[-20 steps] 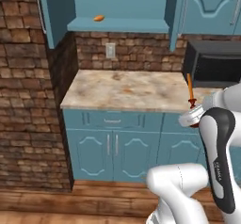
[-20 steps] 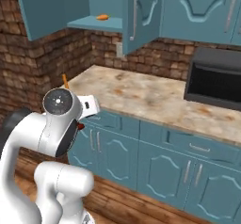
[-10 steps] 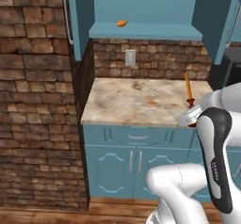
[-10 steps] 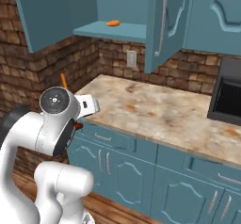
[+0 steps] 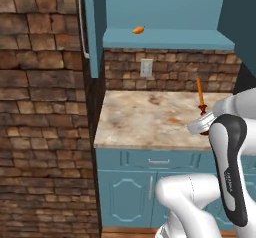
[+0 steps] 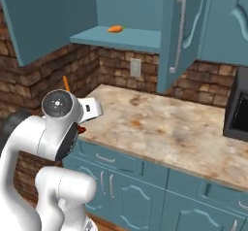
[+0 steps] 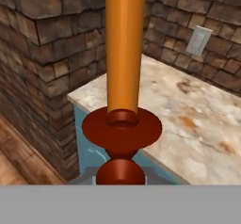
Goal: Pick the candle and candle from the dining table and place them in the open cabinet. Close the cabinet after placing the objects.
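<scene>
Held the orange candle point(image 7: 123, 49) upright in the closed gripper point(image 5: 202, 124), in front of the stone counter point(image 5: 145, 119), below the open cupboard point(image 5: 165, 37).

Orange taper candle point(image 7: 124, 49) upright on red-brown stand, teal cabinet point(image 5: 170, 38) open

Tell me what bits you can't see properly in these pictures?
- Gripper fingers: in the hand view the candle stand covers them; in the left base view the arm's wrist hides them.
- Candle top: cut off by the hand view's upper edge.
- Candle in the right base view: mostly behind the arm.
- Orange lump on the cabinet shelf: too small to tell what it is.
- Cabinet top: cut off in both base views.
</scene>
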